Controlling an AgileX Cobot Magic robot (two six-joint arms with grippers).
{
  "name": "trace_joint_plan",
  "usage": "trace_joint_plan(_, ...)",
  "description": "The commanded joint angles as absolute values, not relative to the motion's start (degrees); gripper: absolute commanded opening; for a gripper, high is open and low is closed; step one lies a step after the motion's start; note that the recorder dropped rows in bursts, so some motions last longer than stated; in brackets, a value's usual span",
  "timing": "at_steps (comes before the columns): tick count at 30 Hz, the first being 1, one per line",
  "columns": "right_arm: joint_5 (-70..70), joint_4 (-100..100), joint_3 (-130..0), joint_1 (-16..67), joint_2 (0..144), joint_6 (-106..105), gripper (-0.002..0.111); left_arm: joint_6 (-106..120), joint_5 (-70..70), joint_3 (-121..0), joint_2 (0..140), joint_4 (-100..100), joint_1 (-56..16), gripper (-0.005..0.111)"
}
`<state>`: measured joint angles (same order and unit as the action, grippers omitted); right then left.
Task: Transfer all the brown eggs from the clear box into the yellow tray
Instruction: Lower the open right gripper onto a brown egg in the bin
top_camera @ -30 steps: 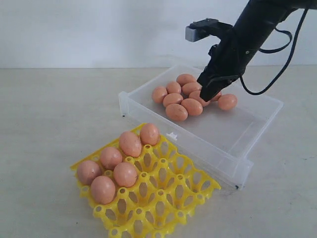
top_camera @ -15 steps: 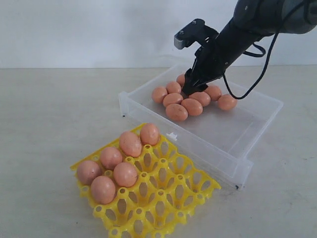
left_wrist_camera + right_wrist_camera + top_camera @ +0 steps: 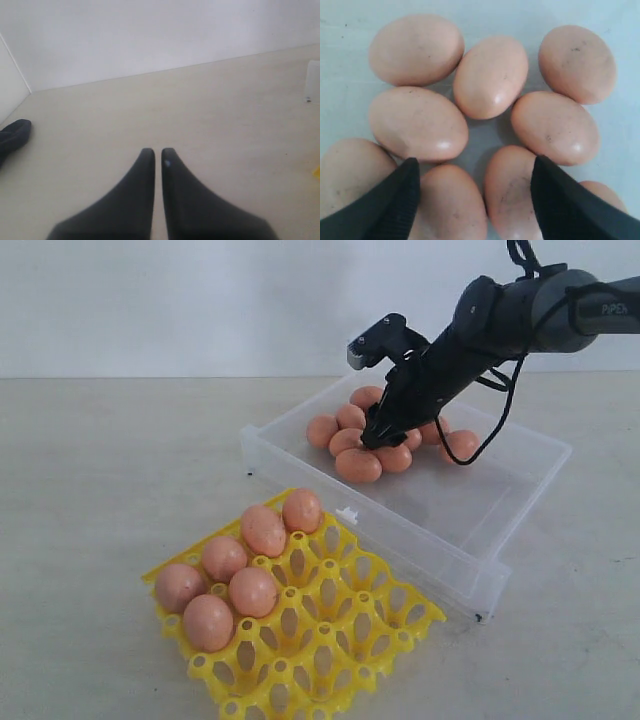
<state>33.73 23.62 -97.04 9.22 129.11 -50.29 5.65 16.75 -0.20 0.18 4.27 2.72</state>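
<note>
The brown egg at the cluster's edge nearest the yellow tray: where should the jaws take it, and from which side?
Grip that egg across its narrow middle, coming down from above: it lies on its side in the clear box. Its outer side is free; other eggs crowd the far side, so that jaw likely needs care.

It looks like a robotics lab bench: a plain white wall (image 3: 200,300), a pale tabletop (image 3: 100,460), and a black cabled robot arm (image 3: 520,315) reaching over it.
</note>
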Motion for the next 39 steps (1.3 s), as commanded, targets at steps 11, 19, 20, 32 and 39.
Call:
trace_joint_plan(11, 29.8, 23.8, -96.6, 9.2, 129.4, -46.7, 0.056, 5.4, 16.8, 0.0, 0.0, 4.3, 2.8, 0.004)
trace_joint_plan(19, 29.4, 21.5, -96.6, 9.1, 132.3, -38.2, 0.056, 5.4, 16.8, 0.0, 0.0, 4.3, 2.8, 0.004)
trace_joint_plan(20, 29.4, 21.0, -96.6, 9.1, 132.4, -35.3, 0.056, 5.4, 16.8, 0.0, 0.0, 4.3, 2.8, 0.004)
trace_joint_plan(32, 34.4, 20.4, -96.6, 9.1, 132.4, -30.1, 0.006, 5.4, 16.8, 0.0, 0.0, 4.3, 2.8, 0.004)
trace_joint_plan(39, 35.0, 20.3, -96.6, 9.1, 127.4, -30.5, 0.000, 5.4, 16.8, 0.0, 0.0, 4.3, 2.8, 0.004)
